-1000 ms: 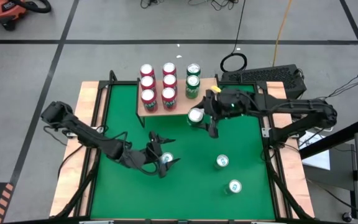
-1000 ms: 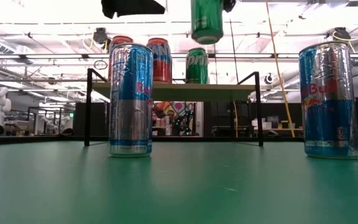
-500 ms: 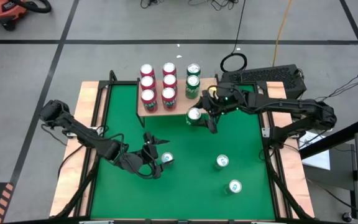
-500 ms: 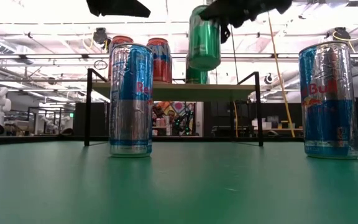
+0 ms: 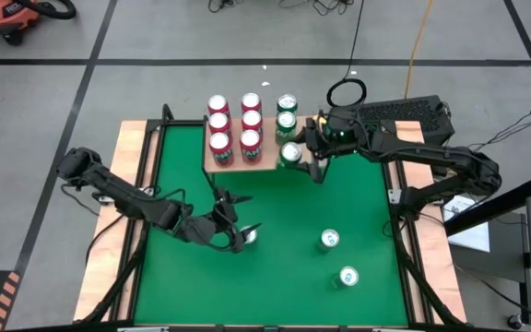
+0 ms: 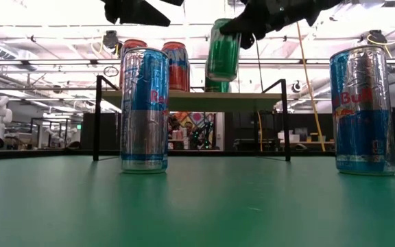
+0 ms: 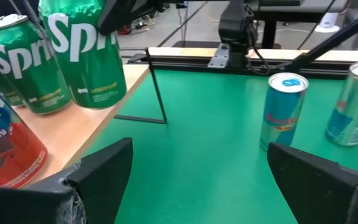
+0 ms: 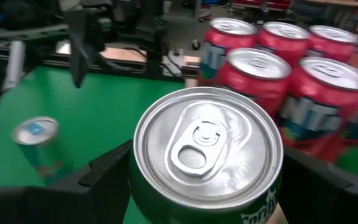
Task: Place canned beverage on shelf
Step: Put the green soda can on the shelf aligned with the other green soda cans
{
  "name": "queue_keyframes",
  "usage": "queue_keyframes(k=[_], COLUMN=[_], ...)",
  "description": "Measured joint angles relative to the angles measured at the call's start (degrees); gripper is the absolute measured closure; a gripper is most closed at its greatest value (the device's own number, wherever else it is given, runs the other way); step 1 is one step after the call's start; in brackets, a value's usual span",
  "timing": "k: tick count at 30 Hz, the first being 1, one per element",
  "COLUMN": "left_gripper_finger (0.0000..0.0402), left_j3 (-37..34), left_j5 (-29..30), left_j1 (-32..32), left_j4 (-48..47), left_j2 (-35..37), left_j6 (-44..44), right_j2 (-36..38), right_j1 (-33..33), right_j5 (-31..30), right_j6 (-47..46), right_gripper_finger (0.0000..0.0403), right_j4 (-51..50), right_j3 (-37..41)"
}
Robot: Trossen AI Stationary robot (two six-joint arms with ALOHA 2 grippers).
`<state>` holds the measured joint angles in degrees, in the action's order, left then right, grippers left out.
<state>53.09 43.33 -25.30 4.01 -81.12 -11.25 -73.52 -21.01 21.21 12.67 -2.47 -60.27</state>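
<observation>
Looking down, I see a green table [image 5: 275, 212] on a grey floor [image 5: 155, 37], and the wood shelf [image 5: 238, 159] at its far edge holds six red cans [image 5: 251, 121] and two green ones [image 5: 287, 103]. My right gripper [image 5: 300, 159] is clamped on a third green can [image 5: 290, 154], tilted, at the shelf's right end, though I cannot tell if it touches. My left gripper [image 5: 238, 232] has its fingers apart high above one of three blue cans [image 5: 329, 240], mostly hidden under it.

Right hand [image 6: 242, 31] holds green can [image 6: 223, 51] (tilted) above shelf [image 6: 190, 99].
</observation>
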Motion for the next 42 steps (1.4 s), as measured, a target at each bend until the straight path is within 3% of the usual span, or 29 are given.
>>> queue_keyframes(k=[22, 42], left_gripper_finger=[0.0032, 0.0032], left_j3=[0.0, 0.0], left_j5=[-4.3, -6.1], left_j1=[4.2, 4.7], left_j4=[1.4, 1.0], left_j2=[0.0, -0.1], left_j6=[-0.4, 1.2], right_j2=[-2.8, -3.3], right_j1=[-7.0, -4.2], right_j5=[1.6, 1.1], right_j6=[1.8, -2.9], right_gripper_finger=[0.0094, 0.0094], right_j4=[0.2, -0.4], right_j3=[-0.1, -0.1])
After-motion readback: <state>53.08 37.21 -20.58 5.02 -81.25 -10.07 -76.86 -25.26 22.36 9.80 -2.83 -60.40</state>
